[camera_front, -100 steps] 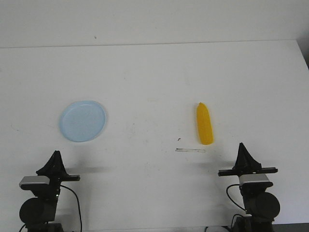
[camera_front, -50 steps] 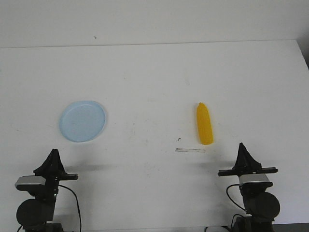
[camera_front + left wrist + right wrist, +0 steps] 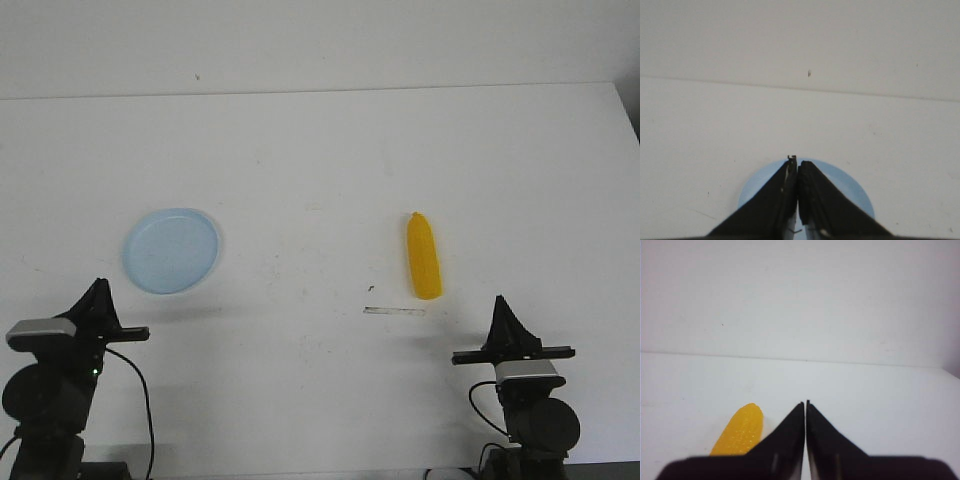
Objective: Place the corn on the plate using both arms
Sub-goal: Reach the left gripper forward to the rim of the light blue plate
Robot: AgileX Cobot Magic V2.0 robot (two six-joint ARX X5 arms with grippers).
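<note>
At the far left of the front view stands the left arm (image 3: 45, 385), black and jointed, with a grey-white camera module on top and a black cable looping down beside it. Its left hand (image 3: 97, 292) points forward over the white table (image 3: 320, 150), the tip just short of the plate's near edge. In the left wrist view the left hand (image 3: 797, 161) has its two black fingers pressed together, tips touching, holding nothing, and the pale blue plate (image 3: 850, 187) shows directly behind them.

The plate (image 3: 171, 250) is round, flat and pale blue, lying on the left half of the table with nothing on it.

Right of the table's middle lies the corn (image 3: 423, 256), a bumpy bright yellow cob lengthwise away from the robot, its tapered end pointing to the far side. It is well apart from the plate. Just in front of it a thin pale strip (image 3: 394, 311) lies flat on the table, with a small dark speck nearby.

Farther right stands the right arm (image 3: 528, 400), low at the table's near edge. Its right hand (image 3: 502, 302) points forward, near the corn's blunt end and slightly to its right. In the right wrist view the right hand (image 3: 805, 404) is also pressed together and grips nothing; the corn (image 3: 740, 432) lies beside the fingers, not touching them.
</note>
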